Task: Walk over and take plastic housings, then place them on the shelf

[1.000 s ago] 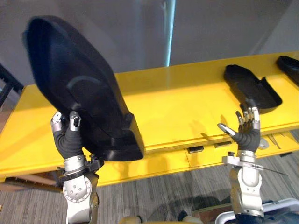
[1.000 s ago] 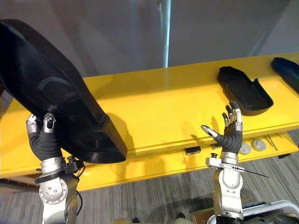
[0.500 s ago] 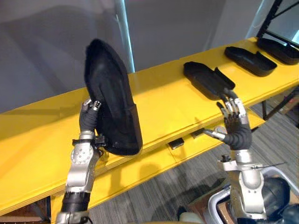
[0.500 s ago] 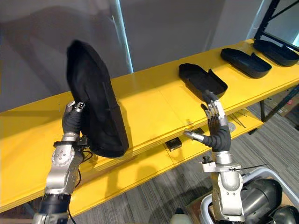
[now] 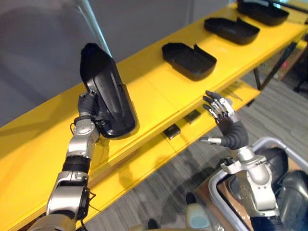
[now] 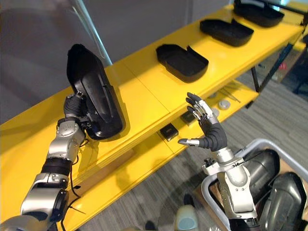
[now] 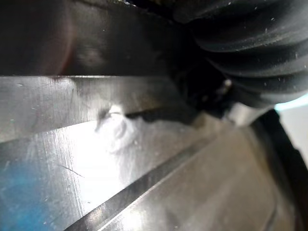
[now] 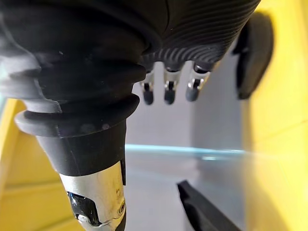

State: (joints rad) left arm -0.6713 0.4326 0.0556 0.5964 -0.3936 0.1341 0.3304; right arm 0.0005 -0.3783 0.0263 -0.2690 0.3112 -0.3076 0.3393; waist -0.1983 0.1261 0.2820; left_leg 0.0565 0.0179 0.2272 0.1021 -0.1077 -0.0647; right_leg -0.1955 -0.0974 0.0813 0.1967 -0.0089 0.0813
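Observation:
A large black plastic housing stands tilted on edge on the yellow shelf top, with its lower end on the surface. My left hand grips its near rim from behind at arm's length. The housing's glossy inner surface shows very close in the left wrist view. My right hand is raised in front of the shelf, open, fingers spread and holding nothing. Its straight fingers show in the right wrist view.
Three more black housings lie in a row further right along the shelf. Small dark boxes and tools sit on the lower yellow ledge. A grey-rimmed bin with dark housings stands at the lower right.
The camera has swung, so the shelf now runs diagonally. My left arm has stretched out and the housing went from held up close to standing on the shelf. The right hand stays open.

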